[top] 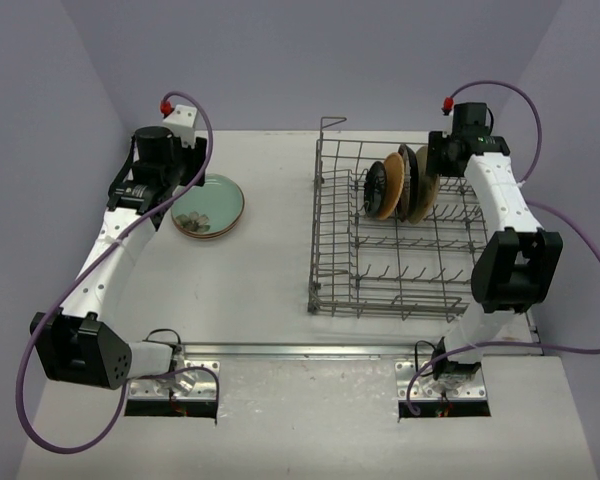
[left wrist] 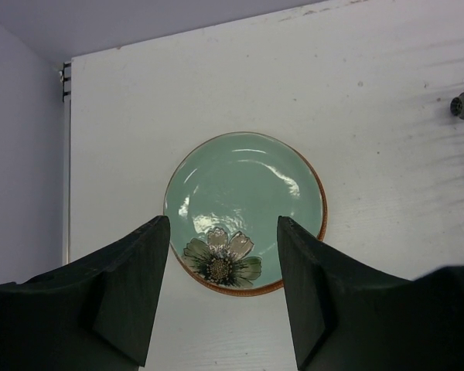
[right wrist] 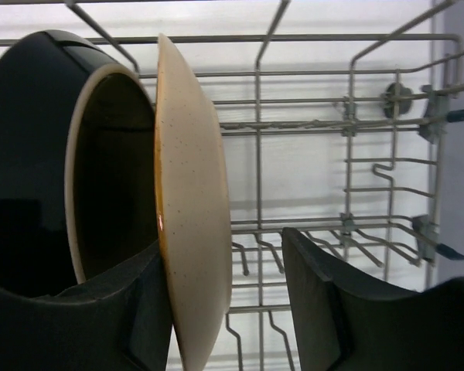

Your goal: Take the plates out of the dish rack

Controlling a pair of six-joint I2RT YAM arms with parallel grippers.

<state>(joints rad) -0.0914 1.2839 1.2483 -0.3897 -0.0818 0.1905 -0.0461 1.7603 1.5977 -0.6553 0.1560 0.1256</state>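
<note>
The grey wire dish rack [top: 400,255] stands at the right. Several plates stand on edge at its far end: a brown-patterned one [top: 374,186], a tan-orange one [top: 389,188], a black one [top: 410,180] and a tan one [top: 427,178]. My right gripper [top: 437,160] is open. In the right wrist view it [right wrist: 226,309] straddles the tan plate [right wrist: 193,209], with the left finger [right wrist: 131,309] close against the plate and a wide gap on the right. The black plate [right wrist: 31,154] stands behind. A pale green flowered plate [top: 212,203] lies flat on the table at the left. My left gripper [left wrist: 223,286] hovers open above it [left wrist: 243,193].
The green plate seems to rest on another dish. The rack's near rows of tines [top: 390,280] hold nothing, and a raised wire loop [top: 330,123] stands at its far left corner. A metal rail [top: 300,349] runs along the near table edge. Walls close in on both sides.
</note>
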